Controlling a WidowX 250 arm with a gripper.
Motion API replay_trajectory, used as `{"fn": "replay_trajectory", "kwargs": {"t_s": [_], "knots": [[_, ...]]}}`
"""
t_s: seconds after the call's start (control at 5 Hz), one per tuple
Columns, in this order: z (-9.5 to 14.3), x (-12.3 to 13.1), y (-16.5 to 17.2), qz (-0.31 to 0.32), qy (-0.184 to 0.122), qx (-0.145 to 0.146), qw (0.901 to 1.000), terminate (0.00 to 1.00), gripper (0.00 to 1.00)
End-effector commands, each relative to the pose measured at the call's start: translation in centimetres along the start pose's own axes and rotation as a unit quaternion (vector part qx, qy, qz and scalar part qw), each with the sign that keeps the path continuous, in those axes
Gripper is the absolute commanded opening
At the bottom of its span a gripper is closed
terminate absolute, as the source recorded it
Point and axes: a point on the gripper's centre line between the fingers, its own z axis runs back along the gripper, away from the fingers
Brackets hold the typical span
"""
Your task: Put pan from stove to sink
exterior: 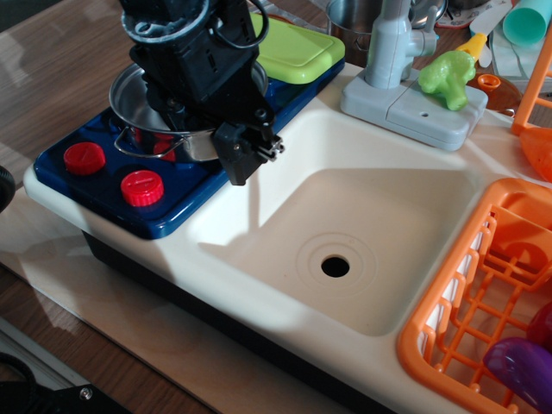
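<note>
The shiny steel pan (129, 97) sits on the dark blue stove (188, 195), above the two red knobs (141, 187); its near wire handle (138, 147) faces them. My black gripper (220, 142) hangs low over the pan's right side. One finger (241, 156) is outside the pan's right wall, at the stove's edge next to the sink. The other finger is hidden behind the gripper body, over the pan's inside. The jaws look open, straddling the rim. The cream-white sink (388, 207) with its dark drain hole (335, 266) lies to the right and holds nothing.
A lime-green cutting board (297, 47) lies behind the pan. A grey tap (392, 52) and a green broccoli toy (447, 76) stand behind the sink. An orange dish rack (483, 302) with a purple toy (524, 366) is at the right. A steel pot (349, 19) is at the back.
</note>
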Motion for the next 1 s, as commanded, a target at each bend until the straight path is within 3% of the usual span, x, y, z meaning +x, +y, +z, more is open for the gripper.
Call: {"fn": "replay_trajectory", "kwargs": {"t_s": [0.0,0.2,0.4,0.8], "knots": [[0.6,0.6,-0.2,0.004,0.001,0.004,1.0,0.0,0.0],[2.0,1.2,-1.6,0.02,0.018,0.009,0.9996,0.0,0.0],[3.1,1.9,-4.6,0.005,-0.001,0.03,0.9995,0.0,0.0],[2.3,2.6,-9.6,-0.004,-0.037,0.009,0.9993,0.0,0.0]]}}
